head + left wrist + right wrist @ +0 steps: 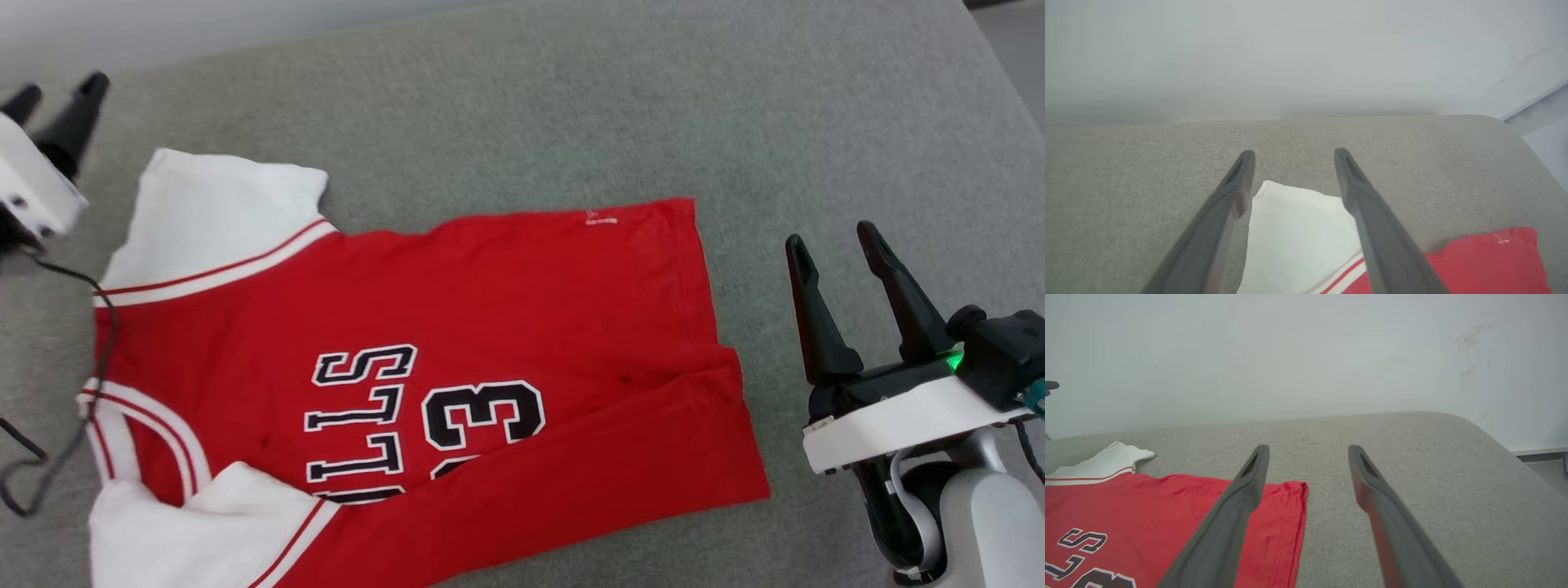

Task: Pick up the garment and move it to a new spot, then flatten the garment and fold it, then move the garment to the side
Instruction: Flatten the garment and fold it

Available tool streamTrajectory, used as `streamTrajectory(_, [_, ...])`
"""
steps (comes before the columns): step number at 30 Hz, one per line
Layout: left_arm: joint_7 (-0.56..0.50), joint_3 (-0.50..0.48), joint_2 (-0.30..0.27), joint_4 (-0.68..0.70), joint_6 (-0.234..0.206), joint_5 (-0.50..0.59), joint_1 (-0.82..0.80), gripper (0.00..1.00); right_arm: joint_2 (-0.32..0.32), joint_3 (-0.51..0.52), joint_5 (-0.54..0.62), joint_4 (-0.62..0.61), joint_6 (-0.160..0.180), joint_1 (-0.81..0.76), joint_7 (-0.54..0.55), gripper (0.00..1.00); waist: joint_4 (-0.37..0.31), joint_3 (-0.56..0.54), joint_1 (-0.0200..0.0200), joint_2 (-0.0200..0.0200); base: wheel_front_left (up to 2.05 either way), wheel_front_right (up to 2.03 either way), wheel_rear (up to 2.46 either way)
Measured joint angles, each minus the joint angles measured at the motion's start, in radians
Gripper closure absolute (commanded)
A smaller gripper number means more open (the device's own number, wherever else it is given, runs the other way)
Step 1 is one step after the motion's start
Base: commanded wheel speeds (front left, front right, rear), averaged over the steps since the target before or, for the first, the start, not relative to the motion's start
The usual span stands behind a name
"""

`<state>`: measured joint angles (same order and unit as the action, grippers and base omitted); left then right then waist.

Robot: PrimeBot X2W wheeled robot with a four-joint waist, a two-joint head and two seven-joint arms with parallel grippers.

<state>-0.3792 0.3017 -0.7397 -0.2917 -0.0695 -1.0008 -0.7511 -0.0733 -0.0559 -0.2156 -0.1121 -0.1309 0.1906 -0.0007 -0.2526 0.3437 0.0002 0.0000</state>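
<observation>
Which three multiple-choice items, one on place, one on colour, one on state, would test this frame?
1. Where is the right gripper relative to the jersey?
A. Over the lettering.
B. Past the hem, over bare cushion.
C. On a sleeve.

2. What colour are the sleeves?
A. White.
B. Black.
C. Blue.

3. How do the left gripper and the right gripper stand?
A. Both shut on cloth.
B. Left shut, right open.
C. Both open, holding nothing.

Answers:
1 B: in the head view it stands over grey cushion, to the right of the hem.
2 A: both sleeves are white, edged with red stripes.
3 C: each wrist view shows spread fingers gripping nothing.
</observation>
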Motion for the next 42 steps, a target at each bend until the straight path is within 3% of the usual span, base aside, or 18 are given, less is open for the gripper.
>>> streamTrajectory(5, [-0.212,0.031,-0.068,-0.037,0.007,-0.014,-0.155,0.0,0.011,-0.007,-0.004,-0.008,0.0,0.012,-0.018,0.0,-0.041,0.077,0.0,0.0,0.0,0.0,0.0])
streamTrajectory(8, [-0.339,0.049,-0.096,-0.054,-0.013,-0.032,-0.211,0.0,0.014,-0.011,-0.009,-0.012,0.0,0.017,-0.029,0.0,-0.064,0.121,0.0,0.0,0.0,0.0,0.0])
streamTrajectory(14, [-0.549,0.083,-0.175,-0.076,-0.095,-0.035,-0.245,0.0,0.019,-0.04,-0.031,-0.007,0.0,0.036,-0.052,0.0,-0.113,0.205,0.0,0.0,0.0,0.0,0.0])
streamTrajectory(21, [-0.658,0.074,-0.211,-0.05,-0.189,-0.078,-0.217,0.0,0.021,-0.069,-0.067,0.024,0.0,0.044,-0.055,0.0,-0.149,0.262,-0.0001,0.0,0.0,0.0,0.0])
streamTrajectory(22, [-0.67,0.072,-0.215,-0.044,-0.201,-0.084,-0.216,0.06,0.021,-0.071,-0.069,0.026,0.0,0.05,-0.054,0.0,-0.152,0.266,-0.0001,0.0,0.0,0.0,0.0])
streamTrajectory(24, [-0.68,0.066,-0.219,-0.03,-0.216,-0.095,-0.207,1.0,0.021,-0.072,-0.076,0.028,0.0,0.062,-0.053,0.0,-0.154,0.272,-0.0002,0.0,0.0,0.0,0.0])
streamTrajectory(30, [-0.637,0.069,-0.196,-0.01,-0.213,-0.081,-0.184,1.0,0.019,-0.1,-0.113,0.04,0.0,0.088,-0.004,0.0,-0.142,0.27,-0.0002,0.0,0.0,0.0,0.0])
streamTrajectory(34, [-0.607,0.09,-0.171,-0.017,-0.215,-0.047,-0.191,1.0,-0.02,-0.109,-0.144,0.045,0.0,0.123,0.075,0.0,-0.12,0.257,-0.0002,0.0,0.0,0.0,0.0])
streamTrajectory(42, [-0.529,0.165,-0.042,-0.007,-0.128,-0.004,-0.242,1.0,-0.14,-0.085,-0.26,0.085,0.0,0.261,0.477,0.0,-0.024,0.222,-0.0001,0.0,0.0,0.0,0.0])
